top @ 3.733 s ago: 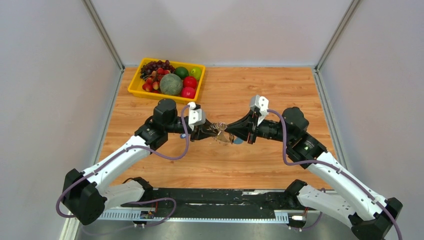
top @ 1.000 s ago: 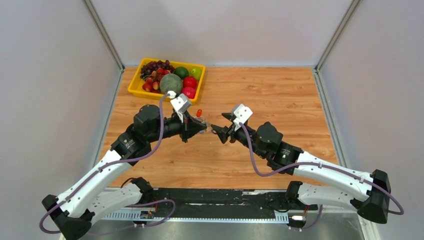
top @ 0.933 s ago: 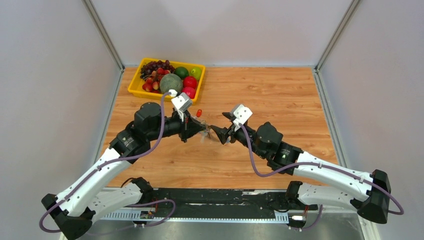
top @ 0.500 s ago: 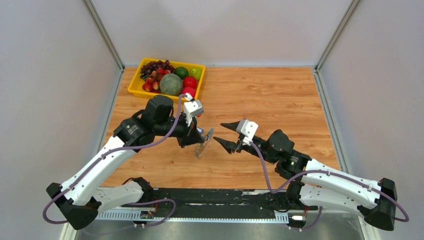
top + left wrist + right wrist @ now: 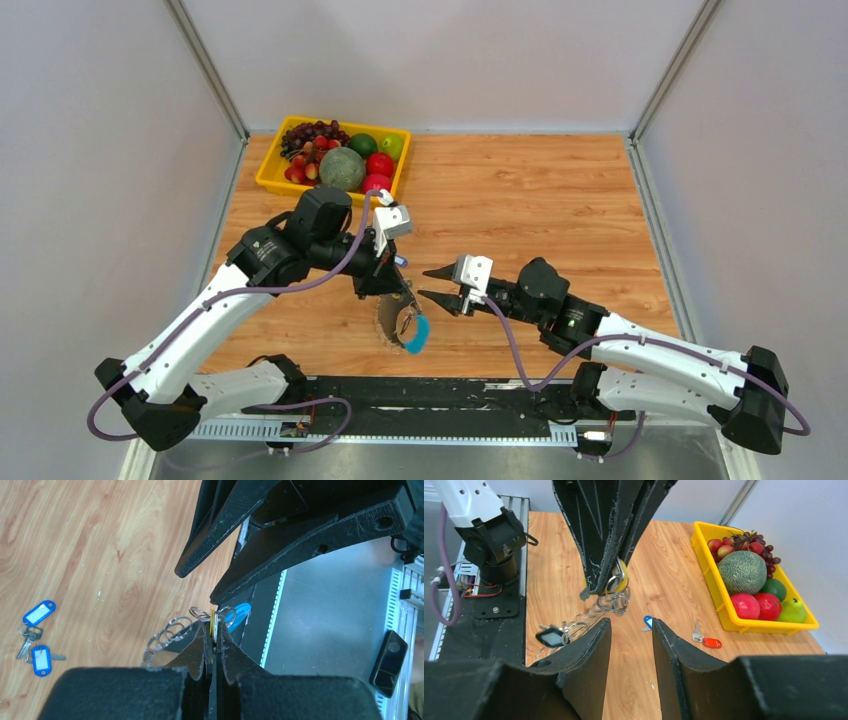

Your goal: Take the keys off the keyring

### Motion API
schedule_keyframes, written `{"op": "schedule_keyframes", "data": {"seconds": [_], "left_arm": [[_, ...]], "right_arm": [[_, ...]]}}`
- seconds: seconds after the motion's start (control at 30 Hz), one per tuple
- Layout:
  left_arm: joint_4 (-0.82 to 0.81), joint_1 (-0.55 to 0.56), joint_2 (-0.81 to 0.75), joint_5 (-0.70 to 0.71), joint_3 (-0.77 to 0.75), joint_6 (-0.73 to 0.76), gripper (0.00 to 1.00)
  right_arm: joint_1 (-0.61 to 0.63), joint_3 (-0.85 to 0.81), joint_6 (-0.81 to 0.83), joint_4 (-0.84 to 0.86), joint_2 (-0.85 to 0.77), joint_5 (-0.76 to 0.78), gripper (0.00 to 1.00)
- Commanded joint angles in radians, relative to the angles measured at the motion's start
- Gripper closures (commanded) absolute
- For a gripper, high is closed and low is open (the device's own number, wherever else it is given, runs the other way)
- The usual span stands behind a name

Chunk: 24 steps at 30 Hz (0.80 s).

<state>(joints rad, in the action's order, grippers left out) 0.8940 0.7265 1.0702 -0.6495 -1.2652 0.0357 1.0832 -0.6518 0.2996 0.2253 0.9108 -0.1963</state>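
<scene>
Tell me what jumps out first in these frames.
The bunched silver metal keyring with its bright blue strap grabs the eye, pinched in the shut left fingers and dangling over the wooden table. The right fingers stand open just beside it, pointed at it. In the far left corner sits a yellow plastic tray heaped with fruit.

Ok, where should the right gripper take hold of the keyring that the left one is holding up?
Probably at the silver rings of the keyring, hanging just below the shut tips of the left gripper. They dangle free there, and the open right gripper faces them, so come straight in from its side, one finger on each side of the rings.
</scene>
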Motion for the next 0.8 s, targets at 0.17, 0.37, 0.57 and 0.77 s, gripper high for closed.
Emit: {"op": "schedule_keyframes", "data": {"seconds": [0.17,0.37,0.57,0.77], "left_arm": [[0.016,0.008,-0.004,-0.042,-0.069,0.039,1.00],[0.017,0.009,-0.007,-0.018,-0.076,0.030,1.00],[0.016,0.010,0.017,0.001,-0.088,-0.028,1.00],[0.037,0.010,0.039,-0.001,-0.115,-0.070,1.00]], "right_arm": [[-0.006,-0.050,0.017,0.009,0.005,-0.109,0.60],[-0.006,-0.054,0.016,0.003,-0.002,-0.113,0.63],[-0.006,-0.065,0.007,0.000,-0.017,-0.153,0.66],[-0.006,-0.090,0.001,-0.010,0.015,-0.196,0.69]]}}
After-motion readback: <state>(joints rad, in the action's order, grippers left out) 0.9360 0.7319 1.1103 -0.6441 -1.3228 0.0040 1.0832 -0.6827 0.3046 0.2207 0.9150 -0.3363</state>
